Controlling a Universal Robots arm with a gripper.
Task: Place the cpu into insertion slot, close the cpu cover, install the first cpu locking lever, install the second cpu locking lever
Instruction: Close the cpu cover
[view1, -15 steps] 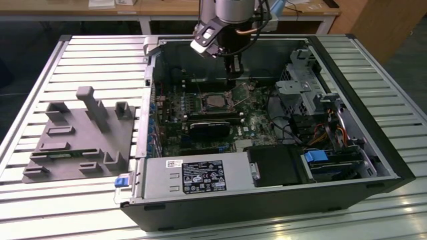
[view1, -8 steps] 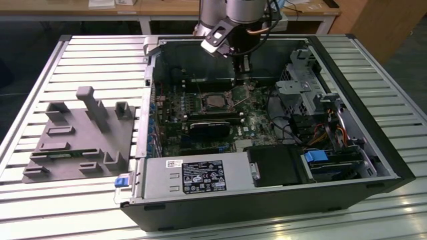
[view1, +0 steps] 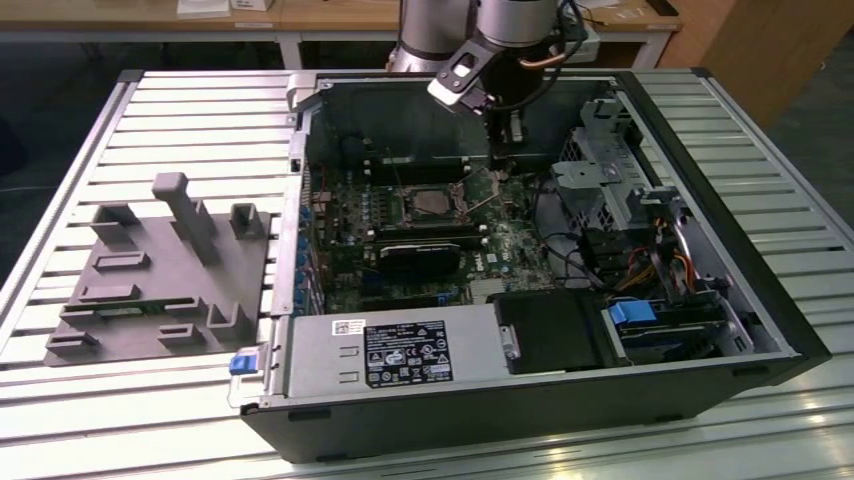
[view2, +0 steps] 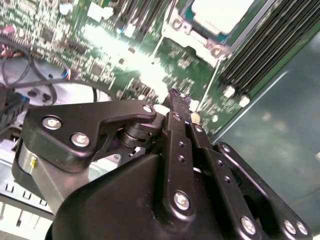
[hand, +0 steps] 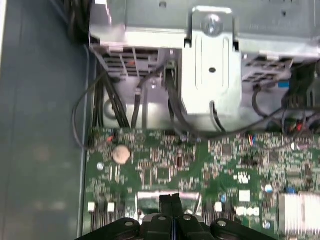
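The gripper (view1: 503, 158) is reaching down into the open computer case (view1: 534, 425). Its jaws are pressing together with nothing between them. In both wrist views the fingertips (view2: 174, 98) (hand: 167, 200) are meeting flush, just above the green motherboard (hand: 165, 170).

The cpu (view1: 430, 203) is sitting in the insertion slot (view1: 400, 206), a short way off to one side of the jaws and not touching them. In the second wrist view its pale top (view2: 220, 12) is showing beyond the jaw tips, with the cpu cover (view2: 199, 35) lying as a silvery frame around it. Whether a thin wire lever is running between that frame and the jaw tips cannot be told for certain.

In the first wrist view, a coin battery (hand: 120, 154) is lying ahead of the jaws on the board. A metal drive cage (hand: 210, 75) is standing farther beyond it.
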